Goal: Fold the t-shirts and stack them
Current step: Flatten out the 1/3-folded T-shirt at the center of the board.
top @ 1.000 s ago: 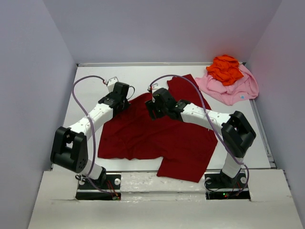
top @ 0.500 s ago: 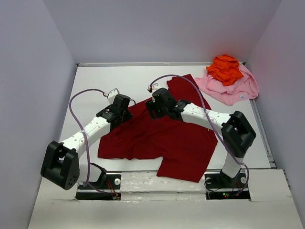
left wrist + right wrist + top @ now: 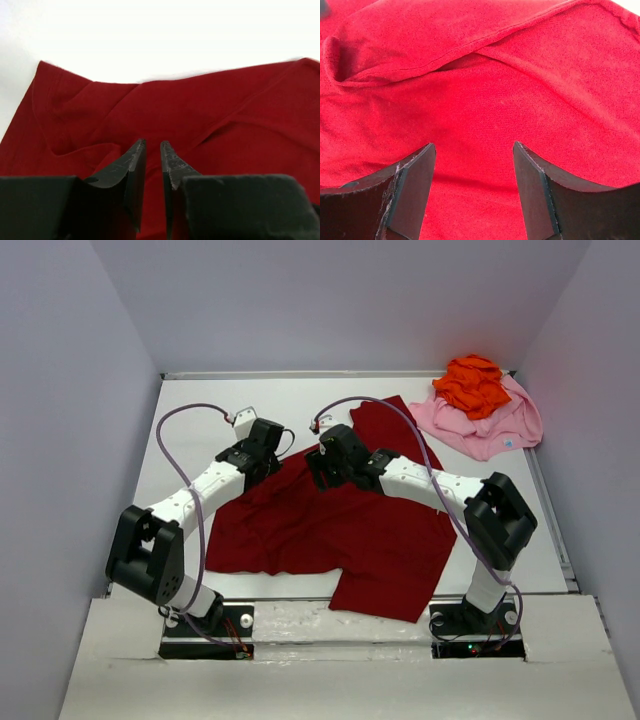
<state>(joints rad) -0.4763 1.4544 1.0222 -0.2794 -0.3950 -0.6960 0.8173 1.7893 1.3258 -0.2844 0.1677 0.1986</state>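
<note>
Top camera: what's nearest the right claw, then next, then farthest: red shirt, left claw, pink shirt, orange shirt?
1. Dark red cloth t-shirt, under the right gripper.
2. Left gripper, to its left.
3. Light pink cloth t-shirt and bright orange cloth t-shirt, far-right corner: too close to call.

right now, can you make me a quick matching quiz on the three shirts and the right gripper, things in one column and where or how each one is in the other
Things
1. dark red t-shirt
2. orange t-shirt
3. pink t-shirt
4. right gripper

Place or state
a. crumpled on top of another shirt
b. jaws wide apart, red cloth beneath
c. spread out in the centre
d. far right corner, partly covered

Pairs: 1-c, 2-a, 3-d, 4-b
</note>
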